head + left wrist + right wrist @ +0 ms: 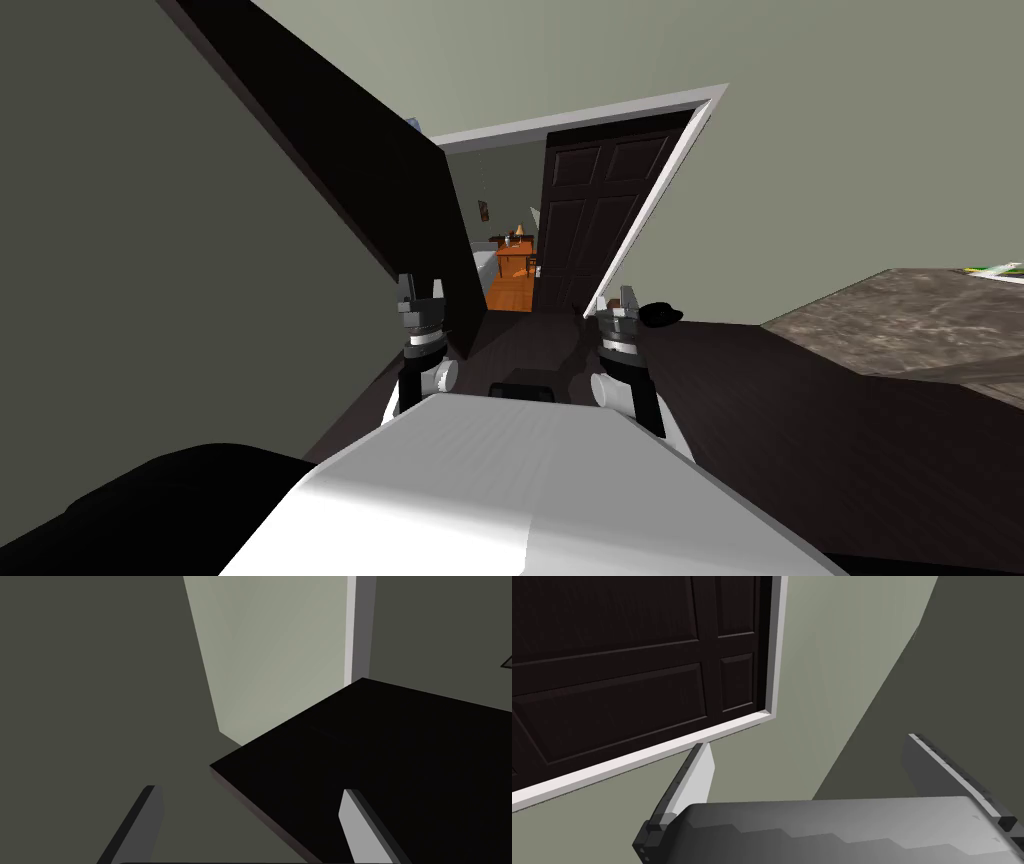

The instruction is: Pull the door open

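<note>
Just ahead of left gripper (421, 285), fingers (147, 821) spread wide with nothing held: dark flat slab (330, 150), thin edge running across the gap between the fingers in the left wrist view. Further ahead, between both grippers: white door frame (683, 150), with a lit gap showing orange floor (510, 292) and an orange table (515, 250). Right of that gap, ahead of right gripper (617, 297) and well apart from it: dark panelled door (595, 215), filling the frame's right part. Right gripper likewise spread, empty. Just beside it on the right, small black object (660, 315); farther right, mottled grey-brown surface (900, 320).
</note>
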### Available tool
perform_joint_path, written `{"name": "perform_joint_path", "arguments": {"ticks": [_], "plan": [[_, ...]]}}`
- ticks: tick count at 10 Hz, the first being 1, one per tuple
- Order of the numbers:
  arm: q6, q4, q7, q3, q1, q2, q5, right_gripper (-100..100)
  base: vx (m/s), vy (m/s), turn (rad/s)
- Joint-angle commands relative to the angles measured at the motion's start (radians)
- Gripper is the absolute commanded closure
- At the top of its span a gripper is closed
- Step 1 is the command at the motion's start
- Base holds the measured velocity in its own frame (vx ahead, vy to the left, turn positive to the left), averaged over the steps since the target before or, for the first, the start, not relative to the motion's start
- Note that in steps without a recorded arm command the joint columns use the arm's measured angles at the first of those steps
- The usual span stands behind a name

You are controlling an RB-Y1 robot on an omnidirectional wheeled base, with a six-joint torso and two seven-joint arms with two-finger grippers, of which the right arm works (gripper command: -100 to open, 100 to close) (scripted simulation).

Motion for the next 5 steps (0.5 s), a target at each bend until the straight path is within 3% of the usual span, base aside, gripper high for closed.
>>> {"name": "perform_joint_path", "arguments": {"ticks": [1,5], "plan": [[-0.007,0.033,-0.002,-0.003,-0.01,-0.011,-0.001,-100,0.091,0.003,0.03],[-0.026,0.117,-0.008,-0.012,-0.036,-0.032,-0.004,-100,0.178,0.004,0.027]]}}
